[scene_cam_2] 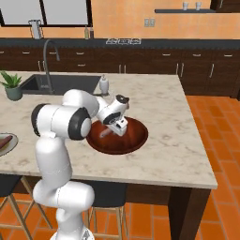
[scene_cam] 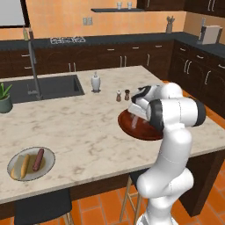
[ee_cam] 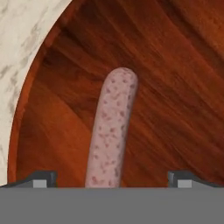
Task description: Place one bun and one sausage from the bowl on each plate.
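**A:** So where are we? From the hand view we see one pinkish speckled sausage (ee_cam: 111,131) lying on the floor of the brown wooden bowl (ee_cam: 175,65), running straight up between the two fingertips (ee_cam: 43,178). The gripper (ee_cam: 111,181) is spread wide, jaws well apart on either side of the sausage, nothing clamped.

**B:** Yep, same from the base cameras. We've got the hand tipped down into the bowl (scene_cam_2: 138,136) on the marble island (scene_cam: 79,132), near the right end. Can't tell if the tips actually touch the wood.

**A:** And the plate (scene_cam: 49,163)?

**B:** Far down the counter near the front-left corner, well apart from the bowl. We see a bun (scene_cam: 21,167) and a darker sausage (scene_cam: 38,159) lying side by side on it. In the right base view just a sliver of that plate (scene_cam_2: 10,143) shows at the left edge.
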